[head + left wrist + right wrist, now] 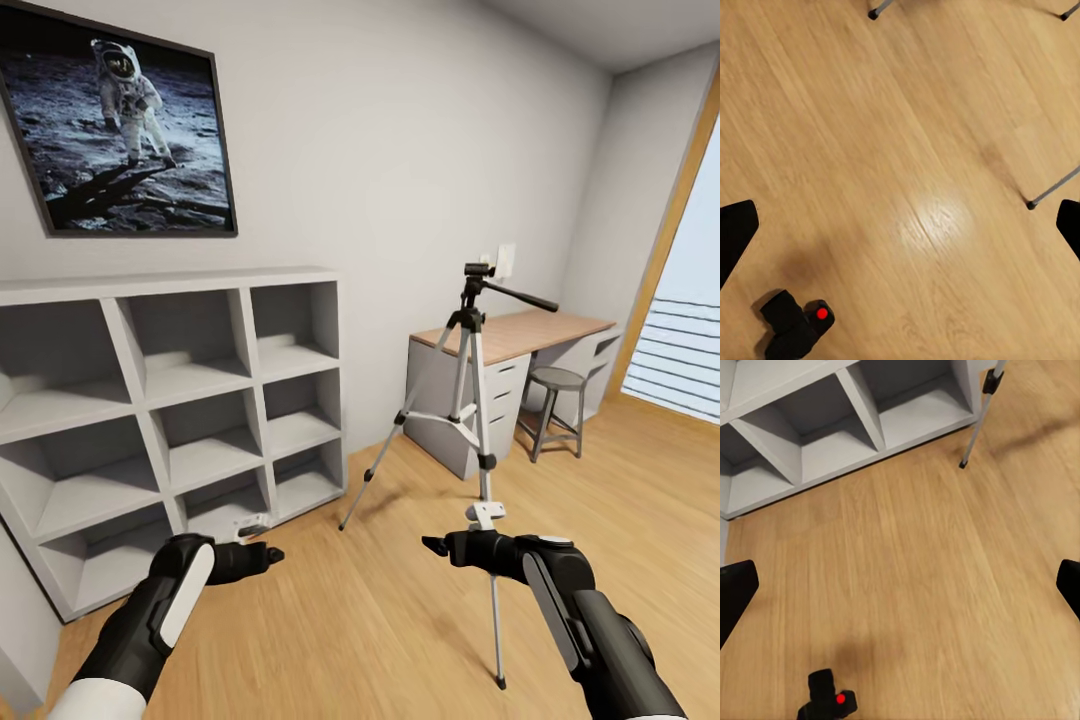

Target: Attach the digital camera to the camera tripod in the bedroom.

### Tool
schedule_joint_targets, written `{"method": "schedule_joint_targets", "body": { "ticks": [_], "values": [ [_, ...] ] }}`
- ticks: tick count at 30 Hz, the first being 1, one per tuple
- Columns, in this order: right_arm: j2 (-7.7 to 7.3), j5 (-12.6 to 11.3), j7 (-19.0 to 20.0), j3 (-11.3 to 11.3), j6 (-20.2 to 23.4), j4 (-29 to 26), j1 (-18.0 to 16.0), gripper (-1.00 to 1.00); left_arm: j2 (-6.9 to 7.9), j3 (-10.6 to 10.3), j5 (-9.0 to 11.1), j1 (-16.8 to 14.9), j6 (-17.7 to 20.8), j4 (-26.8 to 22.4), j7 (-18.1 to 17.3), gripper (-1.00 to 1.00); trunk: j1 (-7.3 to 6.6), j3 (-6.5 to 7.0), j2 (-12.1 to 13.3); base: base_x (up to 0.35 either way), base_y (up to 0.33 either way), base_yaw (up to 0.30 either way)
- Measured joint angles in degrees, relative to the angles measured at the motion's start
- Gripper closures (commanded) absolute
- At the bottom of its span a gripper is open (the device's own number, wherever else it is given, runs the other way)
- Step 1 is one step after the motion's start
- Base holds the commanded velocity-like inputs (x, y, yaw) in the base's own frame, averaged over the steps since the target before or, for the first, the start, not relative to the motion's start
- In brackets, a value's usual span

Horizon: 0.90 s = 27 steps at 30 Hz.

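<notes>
On the light wood plank floor [330, 620] of the bedroom, the camera tripod [470, 400] is recorded standing upright between the white cube shelving [180, 400] and a wood-topped counter [520, 335] with drawers, its black head and pan handle raised and bare of any camera. A small round stool [556, 400] is noted beside the counter, a framed moon-landing picture [120, 125] on the wall above the shelving, and a tall window [685, 340] at the room's far side. The digital camera [795, 322] is listed lying on the floor, its red dot visible; it is also picked up in the right wrist view [827, 701], well apart from the tripod feet. The left gripper [262, 555] and the right gripper [440, 547] are held forward over the floor, both released, with the fingertips spread wide at the edges of each wrist view and nothing between them. The pick-up is judged not yet begun. Risks are entered as follows: the thin near leg of the tripod, standing close by the right arm, could be knocked and the stand toppled by a careless reach; the small camera body, lying low on the floor, could be pushed away or tipped by a descending finger if the approach is off centre.
</notes>
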Motion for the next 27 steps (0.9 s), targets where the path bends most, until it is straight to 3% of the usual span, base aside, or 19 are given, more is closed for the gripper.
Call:
{"method": "schedule_joint_targets", "body": {
  "ticks": [10, 20, 27],
  "values": [
    [0.02, -0.05, 0.0, 0.04, 0.0, 0.04, 0.0, -1.0, 5.08, 1.51, 0.18, 0.0, -0.06, 0.2, -0.31, -1.0, 2.2, -1.8, -4.01, 0.0, 0.0, 0.0],
    [0.04, -0.04, 0.0, 0.04, 0.0, 0.03, 0.0, -1.0, 6.53, 3.24, 0.1, 0.0, -0.17, 0.2, -0.32, -1.0, 4.39, -3.59, -8.02, 0.0, 0.0, 0.0],
    [0.08, -0.03, 0.0, 0.05, 0.0, 0.04, 0.0, -1.0, 6.58, 3.32, 0.12, 0.0, -0.37, 0.24, -0.3, -1.0, 5.93, -4.85, -10.83, 0.0, 0.0, 0.0]
  ]
}}
